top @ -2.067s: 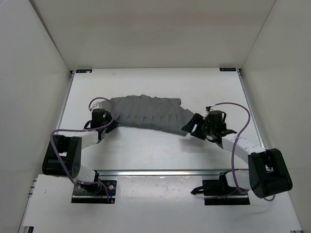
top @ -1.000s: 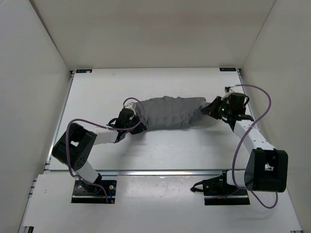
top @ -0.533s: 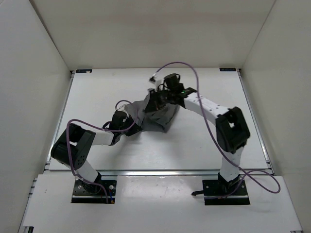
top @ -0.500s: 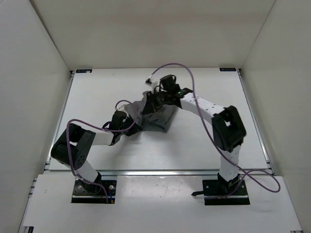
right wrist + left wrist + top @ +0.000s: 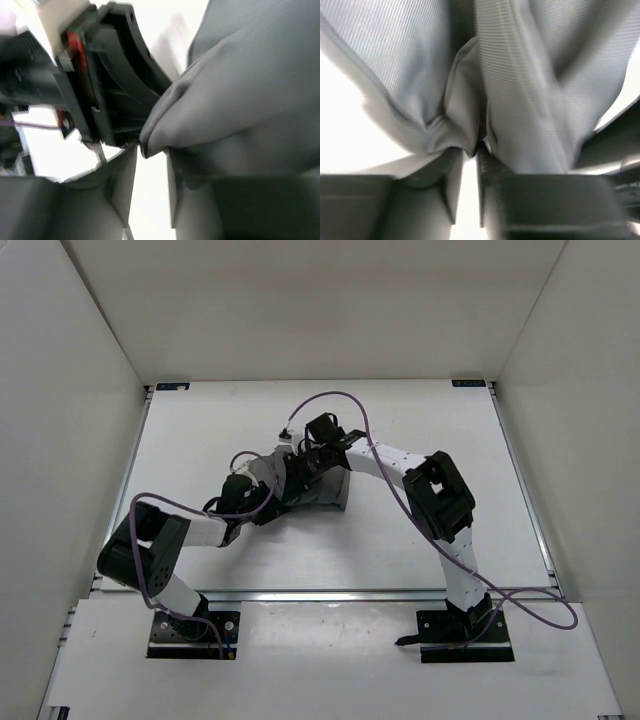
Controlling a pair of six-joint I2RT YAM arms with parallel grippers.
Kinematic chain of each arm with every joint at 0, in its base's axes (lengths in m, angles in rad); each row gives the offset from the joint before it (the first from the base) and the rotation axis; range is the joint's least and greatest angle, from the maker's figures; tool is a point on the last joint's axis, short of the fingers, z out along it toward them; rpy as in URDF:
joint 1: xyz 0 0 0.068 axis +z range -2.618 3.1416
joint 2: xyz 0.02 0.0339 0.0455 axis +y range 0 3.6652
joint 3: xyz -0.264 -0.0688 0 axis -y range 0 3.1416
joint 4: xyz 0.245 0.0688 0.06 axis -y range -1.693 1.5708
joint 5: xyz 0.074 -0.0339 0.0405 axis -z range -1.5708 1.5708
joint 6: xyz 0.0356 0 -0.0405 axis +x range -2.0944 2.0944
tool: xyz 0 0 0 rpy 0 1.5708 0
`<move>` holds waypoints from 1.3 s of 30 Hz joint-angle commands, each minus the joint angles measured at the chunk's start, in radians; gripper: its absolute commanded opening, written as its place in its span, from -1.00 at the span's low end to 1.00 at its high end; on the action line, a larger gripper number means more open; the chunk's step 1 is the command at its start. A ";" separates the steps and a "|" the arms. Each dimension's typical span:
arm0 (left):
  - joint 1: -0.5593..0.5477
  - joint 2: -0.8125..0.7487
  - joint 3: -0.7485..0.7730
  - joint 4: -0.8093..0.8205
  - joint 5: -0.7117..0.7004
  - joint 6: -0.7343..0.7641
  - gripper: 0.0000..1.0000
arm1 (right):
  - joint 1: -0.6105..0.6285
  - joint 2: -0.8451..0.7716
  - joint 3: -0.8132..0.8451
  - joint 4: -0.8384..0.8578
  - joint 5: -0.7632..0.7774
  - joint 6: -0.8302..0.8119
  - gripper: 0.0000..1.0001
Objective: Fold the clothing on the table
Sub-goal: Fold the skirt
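The clothing (image 5: 325,486) is a dark grey garment lying doubled over in a compact bundle at the middle of the white table (image 5: 200,430). My left gripper (image 5: 272,502) is at its left edge and my right gripper (image 5: 298,468) has reached across to the bundle's upper left. In the left wrist view the gripper (image 5: 470,150) stands slightly open, a fold of the clothing (image 5: 520,75) resting at the fingertips. In the right wrist view the gripper (image 5: 152,150) is open too, a rounded fold of clothing (image 5: 250,90) hanging at its tips.
The two grippers are very close together; the left arm's black body (image 5: 115,85) fills the upper left of the right wrist view. White walls enclose the table on three sides. A metal rail (image 5: 320,593) runs along the near edge.
The right gripper has carried the garment's right end leftwards over the rest, doubling it. Both grippers, shut on cloth earlier, have parted their fingers.
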 commanded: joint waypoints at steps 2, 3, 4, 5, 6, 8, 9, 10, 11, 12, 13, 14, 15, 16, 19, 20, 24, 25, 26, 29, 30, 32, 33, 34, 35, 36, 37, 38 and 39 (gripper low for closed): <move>0.059 -0.130 -0.032 -0.016 0.075 -0.016 -0.20 | 0.019 -0.050 0.060 -0.048 -0.007 -0.078 -0.26; 0.067 -0.168 -0.029 -0.039 0.097 -0.016 -0.09 | 0.019 -0.070 0.068 -0.048 0.004 -0.083 -0.06; 0.072 -0.211 -0.025 -0.045 0.100 -0.012 -0.05 | 0.015 -0.103 0.065 -0.040 0.021 -0.086 0.02; 0.078 -0.231 -0.021 -0.068 0.107 -0.015 -0.03 | 0.015 -0.154 0.045 -0.027 0.024 -0.084 0.02; 0.076 -0.274 -0.018 -0.094 0.109 -0.013 -0.02 | 0.010 -0.181 0.024 -0.005 0.021 -0.074 0.06; 0.089 -0.348 -0.022 -0.130 0.111 -0.016 0.01 | -0.005 -0.281 -0.016 0.035 0.028 -0.060 0.10; 0.096 -0.394 -0.030 -0.159 0.111 -0.015 0.01 | -0.014 -0.345 -0.053 0.065 0.039 -0.042 0.13; 0.102 -0.443 -0.041 -0.188 0.105 -0.012 0.02 | -0.021 -0.373 -0.081 0.100 0.045 -0.022 0.14; 0.121 -0.498 -0.048 -0.205 0.107 -0.012 0.03 | -0.034 -0.440 -0.129 0.149 0.059 -0.012 0.15; 0.133 -0.527 -0.051 -0.248 0.098 -0.006 0.03 | -0.056 -0.511 -0.206 0.179 0.061 0.015 0.15; 0.150 -0.587 -0.070 -0.290 0.086 0.002 0.03 | -0.077 -0.548 -0.283 0.246 0.065 0.043 0.17; 0.156 -0.651 -0.082 -0.308 0.074 0.007 0.03 | -0.085 -0.621 -0.326 0.318 0.059 0.070 0.23; 0.174 -0.690 -0.081 -0.349 0.059 0.007 0.04 | -0.106 -0.678 -0.405 0.360 0.056 0.092 0.23; 0.182 -0.756 -0.093 -0.386 0.036 0.011 0.04 | -0.123 -0.705 -0.473 0.424 0.055 0.113 0.26; 0.216 -0.868 -0.087 -0.475 0.002 0.031 0.03 | -0.150 -0.752 -0.544 0.469 0.035 0.147 -0.42; 0.216 -0.873 -0.070 -0.501 0.015 0.051 0.02 | -0.153 -0.752 -0.550 0.477 0.035 0.153 -0.78; 0.195 -0.890 -0.041 -0.573 0.005 0.062 0.02 | -0.131 -0.653 -0.560 0.535 0.028 0.160 -0.99; 0.191 -0.926 -0.048 -0.576 -0.023 0.057 0.02 | -0.124 -0.592 -0.529 0.539 0.027 0.163 -0.99; 0.190 -0.967 -0.048 -0.591 -0.041 0.041 0.02 | -0.113 -0.556 -0.495 0.543 0.010 0.158 -0.99; 0.207 -1.028 -0.048 -0.627 -0.063 0.037 0.01 | -0.097 -0.388 -0.413 0.602 -0.013 0.202 -0.99; 0.219 -1.037 -0.033 -0.637 -0.067 0.048 0.01 | -0.087 -0.328 -0.399 0.645 -0.027 0.236 -1.00; 0.207 -1.038 -0.021 -0.677 -0.080 0.060 0.02 | -0.068 -0.240 -0.327 0.656 -0.031 0.251 -1.00; 0.207 -1.045 -0.016 -0.684 -0.081 0.063 0.01 | -0.052 -0.184 -0.311 0.647 -0.022 0.259 -1.00; 0.207 -1.048 -0.018 -0.687 -0.080 0.065 0.01 | -0.047 -0.133 -0.268 0.621 -0.001 0.261 -1.00; 0.207 -1.049 -0.021 -0.691 -0.083 0.065 0.02 | -0.036 -0.107 -0.221 0.580 -0.001 0.262 -1.00; 0.210 -1.057 -0.013 -0.693 -0.087 0.066 0.00 | -0.021 -0.070 -0.204 0.525 0.014 0.246 -1.00; 0.207 -1.058 -0.018 -0.691 -0.086 0.057 0.01 | -0.015 -0.032 -0.178 0.500 0.043 0.242 -0.98; 0.208 -1.061 -0.010 -0.706 -0.089 0.068 0.01 | -0.001 -0.021 -0.153 0.439 0.070 0.232 -0.99; 0.210 -1.061 -0.004 -0.702 -0.095 0.068 0.03 | 0.013 0.001 -0.136 0.385 0.121 0.215 -1.00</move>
